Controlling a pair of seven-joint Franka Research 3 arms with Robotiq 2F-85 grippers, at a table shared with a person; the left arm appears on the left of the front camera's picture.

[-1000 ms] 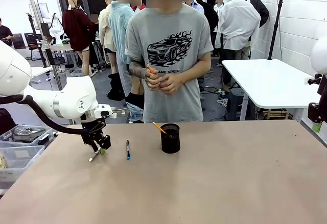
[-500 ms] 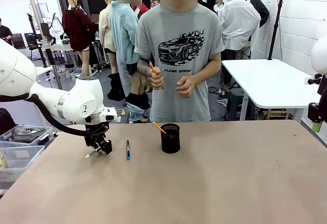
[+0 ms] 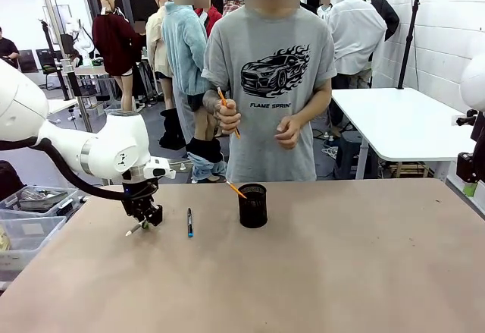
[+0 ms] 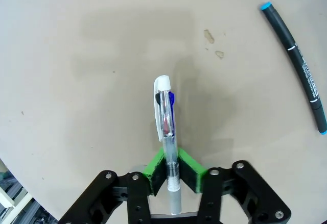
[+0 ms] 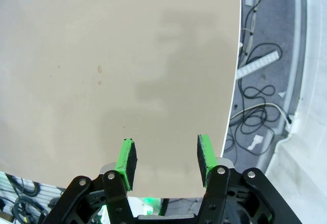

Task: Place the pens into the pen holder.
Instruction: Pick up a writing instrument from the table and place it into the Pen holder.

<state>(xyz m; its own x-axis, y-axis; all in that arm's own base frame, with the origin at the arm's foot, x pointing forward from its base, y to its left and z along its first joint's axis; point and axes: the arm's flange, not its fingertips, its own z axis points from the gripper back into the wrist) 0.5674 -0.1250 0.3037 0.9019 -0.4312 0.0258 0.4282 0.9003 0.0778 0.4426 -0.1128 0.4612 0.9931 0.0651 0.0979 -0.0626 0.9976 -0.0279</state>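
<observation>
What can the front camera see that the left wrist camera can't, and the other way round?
Front camera: the black pen holder with an orange pen in it, and the person's hand holding another. Left wrist camera: close up, green pads pinching the white pen, with red and blue inside its clear barrel. Both: the left gripper, that white pen, the dark pen with blue ends, the table.

Matt smooth table [image 3: 341, 272], glossy clear plastic pen [image 4: 166, 117], black wire-mesh holder [image 3: 252, 208]
</observation>
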